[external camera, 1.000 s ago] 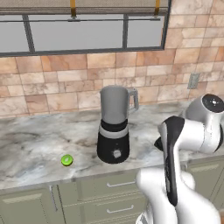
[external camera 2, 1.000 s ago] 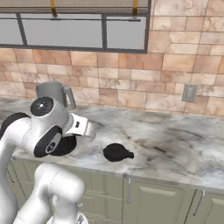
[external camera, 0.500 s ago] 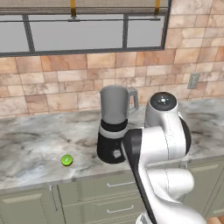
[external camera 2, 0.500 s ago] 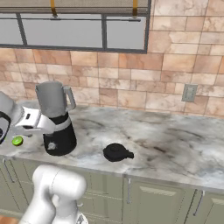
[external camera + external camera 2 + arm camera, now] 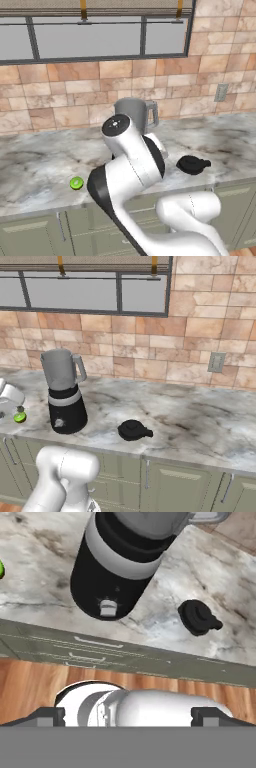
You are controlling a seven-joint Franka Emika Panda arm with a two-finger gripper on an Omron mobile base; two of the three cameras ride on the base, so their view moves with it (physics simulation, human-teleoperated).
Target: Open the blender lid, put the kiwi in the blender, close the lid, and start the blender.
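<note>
The blender stands on the counter with its grey jar uncovered; its black base and small front knob show close up in the hand view. In the left base view my arm hides the base, and the jar shows above it. The black blender lid lies on the counter to the blender's right. The green kiwi lies to its left, near the front edge. My gripper is open and holds nothing. My white hand hangs in front of the blender.
Marble counter runs along a brick wall with a socket. Green cabinet drawers sit under the counter, above a wood floor. A window is above the blender.
The arm has swung left, from right of the blender to across its front. The hand is now in front of the blender. The jaws stayed open. Blender, lid and kiwi have not moved.
</note>
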